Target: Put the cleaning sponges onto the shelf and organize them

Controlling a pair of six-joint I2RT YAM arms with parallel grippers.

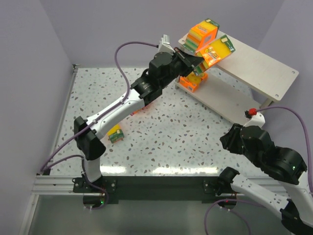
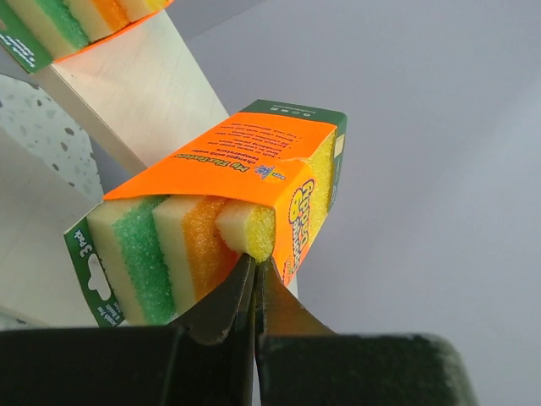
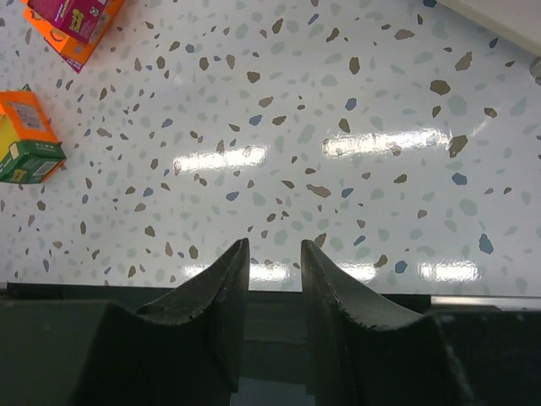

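Note:
My left gripper [image 1: 197,58] is shut, and its tips [image 2: 254,264] touch the near end of an orange sponge pack [image 2: 228,203] with green, orange and yellow layers. The gripper holds that pack [image 1: 215,52] tilted in the air at the left front edge of the shelf's top board [image 1: 259,68]. A second thick orange pack [image 1: 203,32] sits behind it on the top board, and its corner shows in the left wrist view [image 2: 68,21]. Another orange pack [image 1: 191,82] rests on the lower board [image 1: 222,100]. My right gripper [image 3: 275,254] is open and empty, well above the table's front right.
A small orange and green pack [image 1: 116,134] lies on the speckled table near the left arm and also shows in the right wrist view [image 3: 25,139]. A magenta-fronted pack [image 3: 78,21] lies beyond it, partly under the left arm [image 1: 137,111]. Purple walls close in the table.

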